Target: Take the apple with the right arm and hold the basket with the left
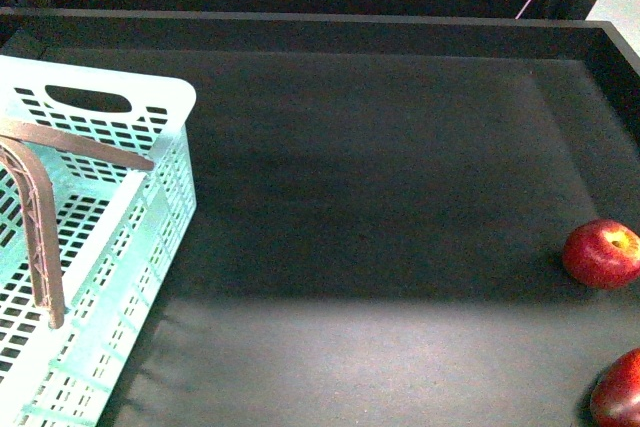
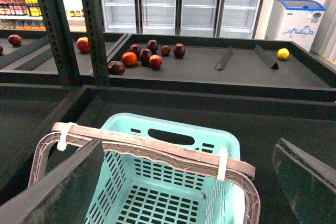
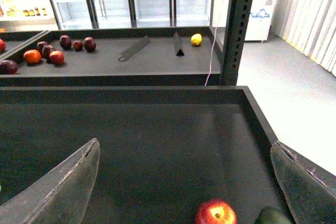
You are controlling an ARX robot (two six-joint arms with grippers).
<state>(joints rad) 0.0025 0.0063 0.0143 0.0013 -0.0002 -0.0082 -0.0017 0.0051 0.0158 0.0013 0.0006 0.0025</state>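
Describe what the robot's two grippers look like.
The left gripper and the right gripper look alike: each has two broad, dark grey, wedge-shaped fingers with paler, scuffed edges. No cables or markings show on them.

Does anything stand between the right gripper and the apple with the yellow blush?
Nothing visible does. In the right wrist view the open right gripper has only bare black shelf floor between it and the apple. The darker apple lies to one side of it, apart.
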